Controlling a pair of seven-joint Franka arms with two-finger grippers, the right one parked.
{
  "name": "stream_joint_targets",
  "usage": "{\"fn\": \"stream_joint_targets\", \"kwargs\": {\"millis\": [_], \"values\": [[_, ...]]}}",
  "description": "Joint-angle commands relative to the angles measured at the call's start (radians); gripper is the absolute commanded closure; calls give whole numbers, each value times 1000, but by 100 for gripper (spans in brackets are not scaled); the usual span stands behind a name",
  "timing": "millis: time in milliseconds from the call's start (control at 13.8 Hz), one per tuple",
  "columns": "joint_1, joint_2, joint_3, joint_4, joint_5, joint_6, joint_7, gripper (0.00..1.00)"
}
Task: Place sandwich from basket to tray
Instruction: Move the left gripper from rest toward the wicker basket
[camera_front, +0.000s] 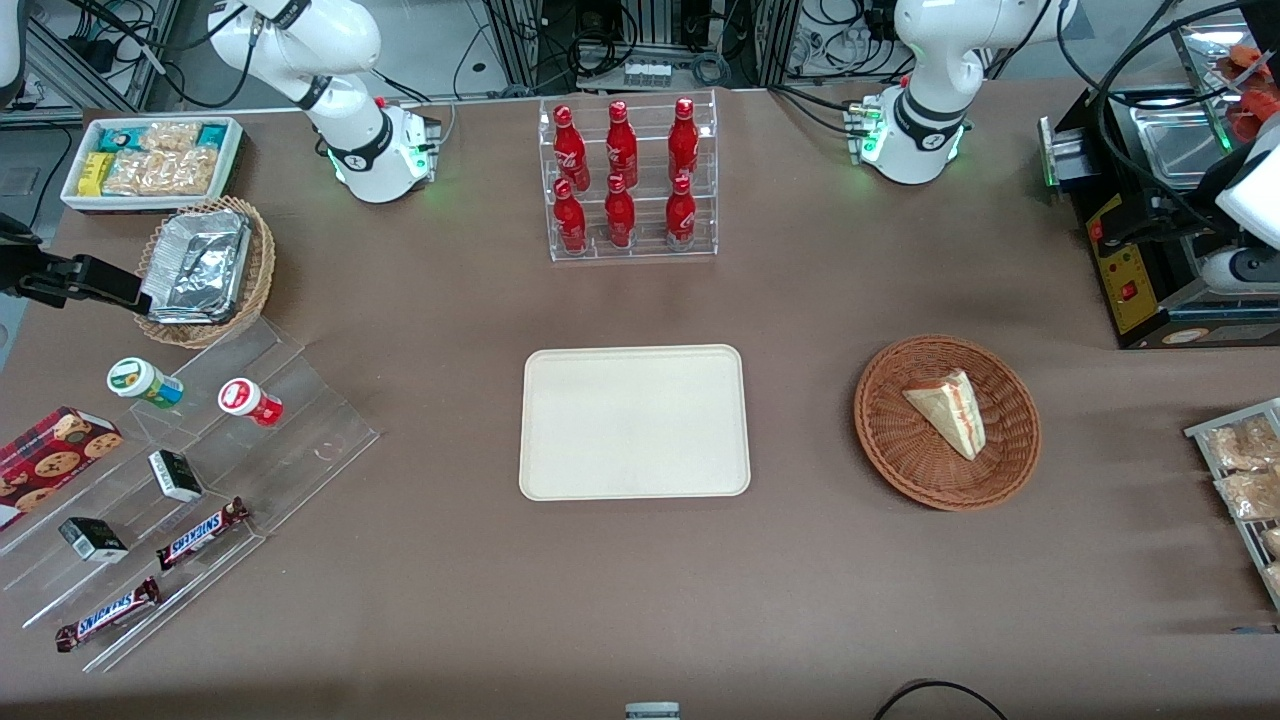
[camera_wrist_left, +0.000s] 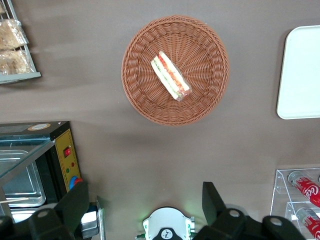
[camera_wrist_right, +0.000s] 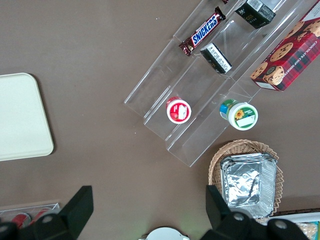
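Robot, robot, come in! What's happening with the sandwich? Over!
Gripper open, high above table. Sandwich in basket. Tray bare. Nothing in the way.

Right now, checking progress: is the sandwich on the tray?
No, the sandwich lies in the basket; the tray is bare, gripper open above.

Six red bottles (camera_front: 625, 180) stood in a clear rack (camera_front: 632, 250). Snickers bars (camera_front: 203, 533), cups (camera_front: 250, 401) and a cookie box (camera_front: 50, 460) lay on clear steps; foil packets (camera_front: 197, 266) filled a tan basket (camera_front: 262, 270).
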Motion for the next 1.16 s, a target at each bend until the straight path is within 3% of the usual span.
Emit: {"fn": "stream_joint_targets", "kwargs": {"millis": [0,364,582,1091], "values": [[-1,11,5,8,-15,-15,9,0],[-13,69,1,-18,35,35,-5,0],[-13,40,1,-182,54,161,-52,0],[-59,-47,-1,-680,49,756,-640,0]]}}
